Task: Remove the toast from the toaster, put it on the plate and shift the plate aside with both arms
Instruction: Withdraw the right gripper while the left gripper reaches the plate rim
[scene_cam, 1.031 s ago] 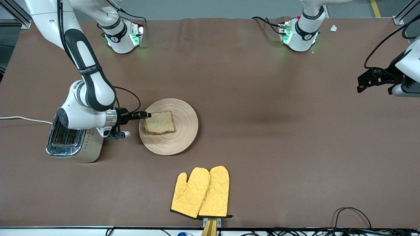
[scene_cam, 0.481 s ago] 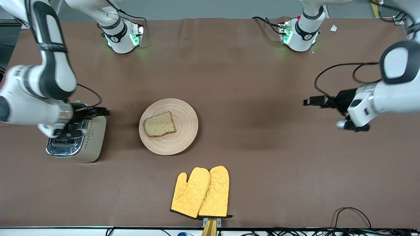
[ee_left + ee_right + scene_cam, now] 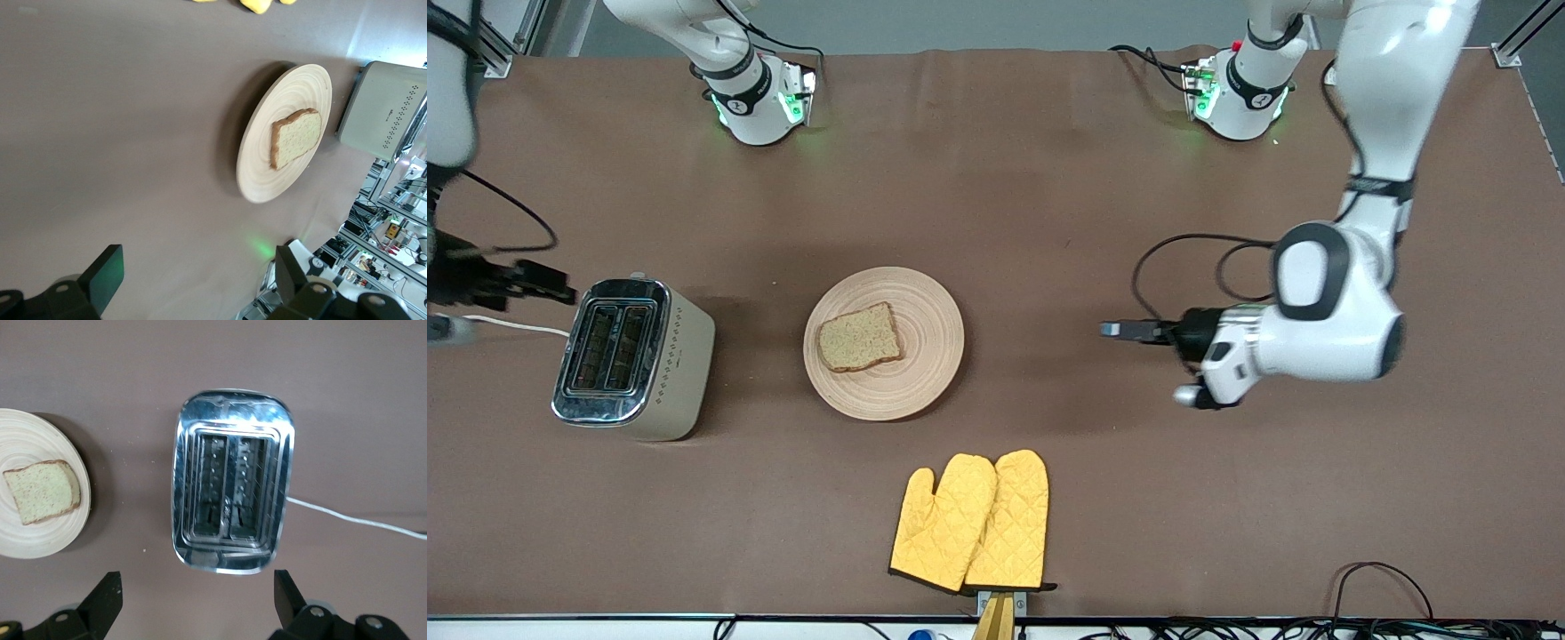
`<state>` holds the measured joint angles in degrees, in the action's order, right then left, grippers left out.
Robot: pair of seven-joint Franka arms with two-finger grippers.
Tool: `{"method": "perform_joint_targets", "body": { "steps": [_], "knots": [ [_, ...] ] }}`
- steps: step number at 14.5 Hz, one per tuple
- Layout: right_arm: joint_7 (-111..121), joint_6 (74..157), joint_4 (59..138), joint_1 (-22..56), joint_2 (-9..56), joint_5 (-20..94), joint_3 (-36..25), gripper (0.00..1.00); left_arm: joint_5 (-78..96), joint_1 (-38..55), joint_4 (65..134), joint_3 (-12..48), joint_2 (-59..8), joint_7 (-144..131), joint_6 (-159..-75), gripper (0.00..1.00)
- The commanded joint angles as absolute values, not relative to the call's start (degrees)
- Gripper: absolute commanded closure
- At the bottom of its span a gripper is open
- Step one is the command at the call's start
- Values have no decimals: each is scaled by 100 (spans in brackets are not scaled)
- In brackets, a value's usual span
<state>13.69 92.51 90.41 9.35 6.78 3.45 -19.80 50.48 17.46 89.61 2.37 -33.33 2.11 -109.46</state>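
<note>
The toast [image 3: 860,338] lies flat on the round wooden plate [image 3: 927,356] mid-table. My right gripper [image 3: 551,286] is open and empty, up over the table just past the toaster toward the right arm's end. Its wrist view shows its gripper [image 3: 197,593] open above the toaster [image 3: 233,480], with the plate [image 3: 33,440] and toast [image 3: 41,491] off to one side. My left gripper [image 3: 1113,330] is open and empty, over bare table between the plate and the left arm's end. Its wrist view shows its gripper [image 3: 197,280] open, pointing at the plate [image 3: 263,177] and toast [image 3: 295,137].
A chrome two-slot toaster [image 3: 631,356] stands beside the plate toward the right arm's end, its slots empty and its white cord [image 3: 507,324] trailing off the table. Two yellow oven mitts [image 3: 971,523] lie nearer the front camera than the plate. The toaster also shows in the left wrist view [image 3: 387,110].
My right gripper let go of the toast on the plate and pulled back over the toaster toward the right arm's end. My left arm swung in toward the plate.
</note>
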Motion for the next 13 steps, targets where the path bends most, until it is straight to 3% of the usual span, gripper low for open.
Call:
{"method": "perform_joint_targets", "body": {
  "steps": [1, 5, 13],
  "knots": [
    [1195, 9009, 9306, 958, 11, 18, -1969, 0, 5500, 2309, 8490, 202, -4050, 202, -11799, 0],
    [470, 9035, 9782, 1150, -509, 18, -1742, 0, 5958, 2996, 8017, 202, -4797, 202, -12629, 0],
    [308, 9035, 9650, 1204, -448, -166, -1635, 0, 6302, 3770, 7497, 281, -5528, 211, -13885, 1]
  ]
}}
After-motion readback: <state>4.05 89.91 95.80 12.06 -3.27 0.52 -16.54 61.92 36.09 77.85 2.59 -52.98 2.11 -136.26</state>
